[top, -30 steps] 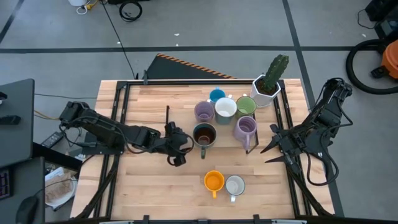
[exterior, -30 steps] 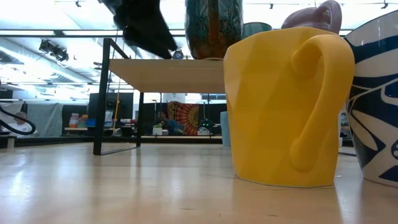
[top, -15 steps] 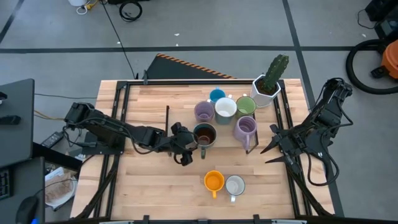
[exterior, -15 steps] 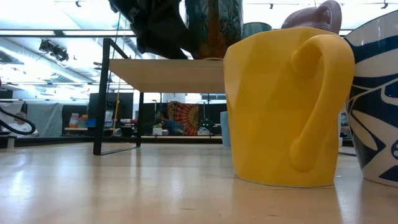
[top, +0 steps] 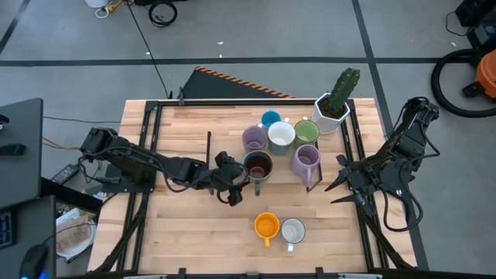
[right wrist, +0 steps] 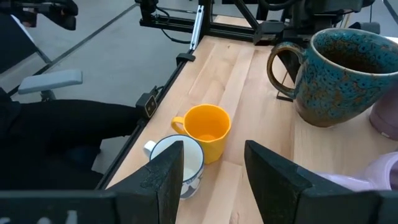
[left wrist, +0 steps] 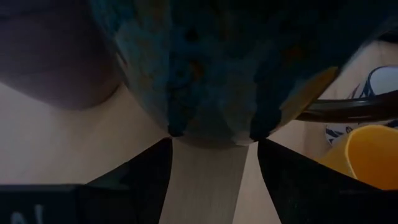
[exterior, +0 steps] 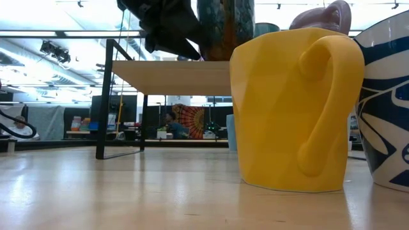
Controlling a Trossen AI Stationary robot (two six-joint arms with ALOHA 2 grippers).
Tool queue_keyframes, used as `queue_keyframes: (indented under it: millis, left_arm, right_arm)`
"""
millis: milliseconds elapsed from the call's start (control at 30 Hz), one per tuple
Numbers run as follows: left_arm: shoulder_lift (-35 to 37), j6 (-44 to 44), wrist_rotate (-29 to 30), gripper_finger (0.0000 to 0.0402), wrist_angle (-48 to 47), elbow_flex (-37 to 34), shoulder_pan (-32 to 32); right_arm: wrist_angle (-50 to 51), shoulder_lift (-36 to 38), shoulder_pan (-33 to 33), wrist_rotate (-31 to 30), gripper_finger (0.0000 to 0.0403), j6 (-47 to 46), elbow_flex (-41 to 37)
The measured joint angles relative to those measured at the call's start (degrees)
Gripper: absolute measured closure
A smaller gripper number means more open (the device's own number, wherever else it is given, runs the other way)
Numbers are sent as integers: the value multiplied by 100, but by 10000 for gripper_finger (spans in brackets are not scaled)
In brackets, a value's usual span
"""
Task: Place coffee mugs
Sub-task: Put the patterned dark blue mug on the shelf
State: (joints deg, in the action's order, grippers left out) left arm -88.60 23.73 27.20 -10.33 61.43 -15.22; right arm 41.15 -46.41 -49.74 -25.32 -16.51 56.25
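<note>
On a wooden table point(top: 186, 232), the dark speckled mug point(top: 256, 166) is clasped between the half-spread fingers of the left gripper point(top: 236, 180), apparently mid-placement, gentle lowering beside the purple mug point(top: 253, 139) seemingly needed next, while the right gripper point(top: 339, 184) is parked partly open.

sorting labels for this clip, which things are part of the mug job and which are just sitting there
Part of the job:
dark speckled mug, held in the left gripper
orange mug
white mug
lavender mugs
blue mug
green mug

Just there:
cactus pot
right gripper, idle at the table's right edge
</note>
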Motion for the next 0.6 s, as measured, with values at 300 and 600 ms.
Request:
queue_keyframes:
  millis: [300, 600]
  left_arm:
    - [0, -22, 20, 159, 378, 0, 0]
    - [0, -50, 21, 159, 615, 2, 0]
  right_arm:
    - [2, 0, 0, 11, 227, 2, 0]
    - [2, 0, 0, 11, 227, 0, 0]
